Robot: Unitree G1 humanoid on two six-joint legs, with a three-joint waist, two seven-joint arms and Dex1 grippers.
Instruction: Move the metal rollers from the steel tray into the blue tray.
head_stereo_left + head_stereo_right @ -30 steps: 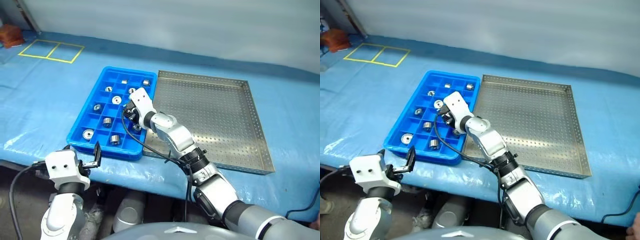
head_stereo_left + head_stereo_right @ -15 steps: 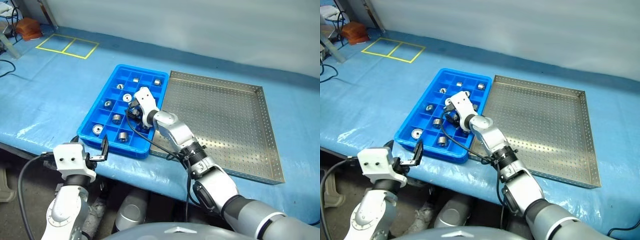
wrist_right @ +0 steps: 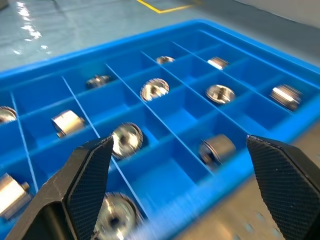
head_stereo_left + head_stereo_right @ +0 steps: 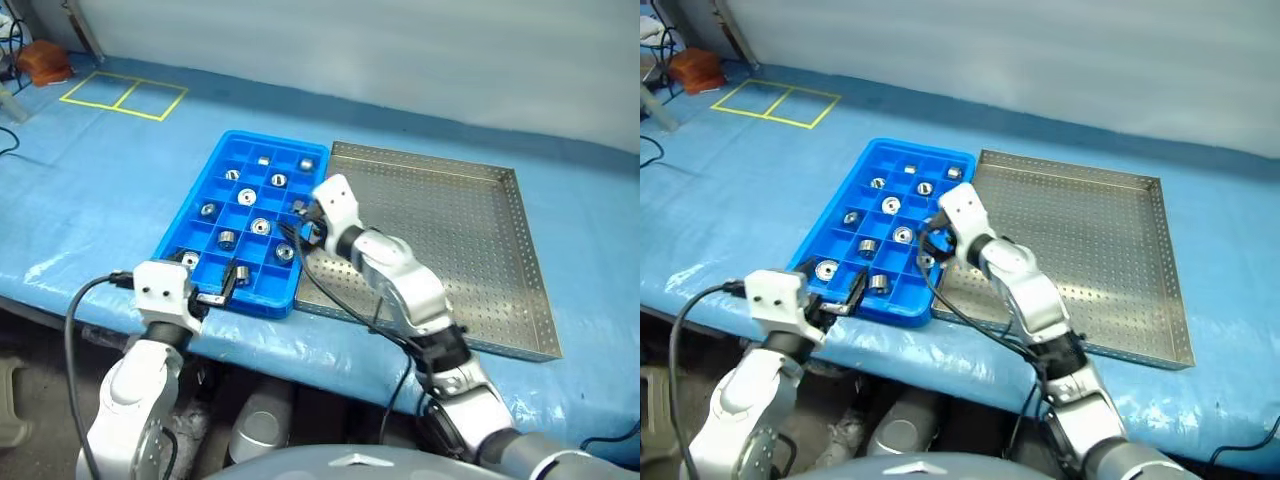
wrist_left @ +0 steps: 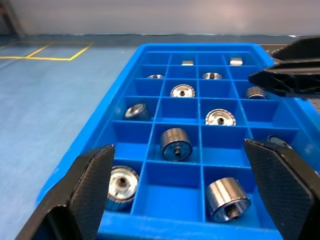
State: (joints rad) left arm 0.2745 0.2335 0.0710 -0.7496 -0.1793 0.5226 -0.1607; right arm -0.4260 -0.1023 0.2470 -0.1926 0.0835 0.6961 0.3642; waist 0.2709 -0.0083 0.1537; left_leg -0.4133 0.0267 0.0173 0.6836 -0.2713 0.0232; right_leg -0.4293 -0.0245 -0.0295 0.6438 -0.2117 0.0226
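Note:
The blue tray [image 4: 205, 240] lies left of the steel tray [image 4: 450, 235], and the two touch along one side. Several metal rollers [image 4: 260, 226] sit singly in the blue tray's compartments, seen close up in the left wrist view [image 5: 176, 144] and the right wrist view [image 3: 126, 139]. The steel tray's perforated floor shows bare. My right gripper [image 4: 298, 222] hovers open and empty over the blue tray's right edge. Just above that tray's front rim, my left gripper [image 4: 222, 288] is also open with nothing in it.
A yellow tape rectangle [image 4: 125, 95] marks the light-blue table cover at the back left, with a brown object [image 4: 45, 62] beyond it. The right arm's black cable [image 4: 345, 305] hangs over the trays' front rims. The table's front edge runs just below the trays.
My right gripper opened and drew back to the right, from the blue tray's middle to its right edge. My left gripper came forward up to the tray's front rim. The camera shifted.

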